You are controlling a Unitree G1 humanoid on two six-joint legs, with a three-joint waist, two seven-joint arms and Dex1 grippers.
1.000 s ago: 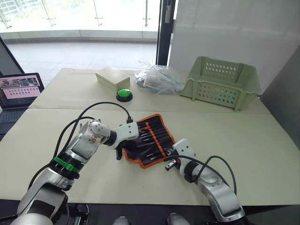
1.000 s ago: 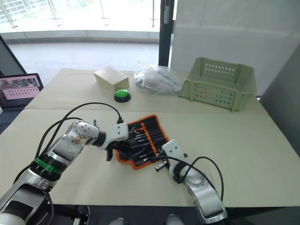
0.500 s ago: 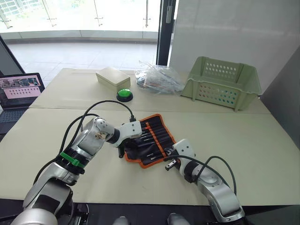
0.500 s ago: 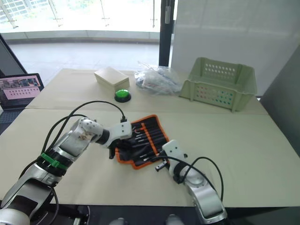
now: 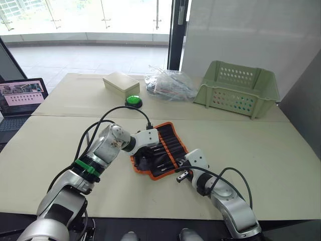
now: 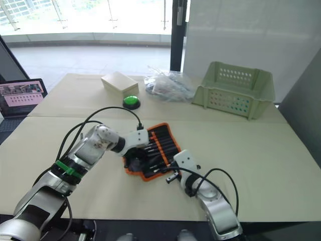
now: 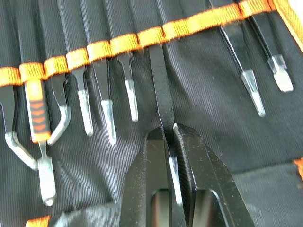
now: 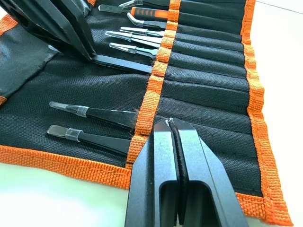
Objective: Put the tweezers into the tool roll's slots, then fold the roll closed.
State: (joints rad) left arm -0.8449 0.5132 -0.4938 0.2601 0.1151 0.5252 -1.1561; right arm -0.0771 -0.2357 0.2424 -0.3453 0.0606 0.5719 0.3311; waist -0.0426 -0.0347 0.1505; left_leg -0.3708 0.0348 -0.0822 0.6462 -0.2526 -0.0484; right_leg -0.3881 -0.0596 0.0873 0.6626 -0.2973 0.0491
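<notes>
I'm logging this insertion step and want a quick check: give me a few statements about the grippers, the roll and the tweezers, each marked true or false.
1. The left gripper is shut on a pair of tweezers whose other end sits under the orange strip. True.
2. The tool roll is folded closed. False: it lies open on the table, with tools in its slots.
3. The right gripper holds a pair of tweezers. False: its fingers are shut on nothing, resting at the roll's edge.
4. The green basket stands beyond the roll, to the robot's right. True.
5. The green button lies on the roll. False: it sits apart, beside a beige box.
</notes>
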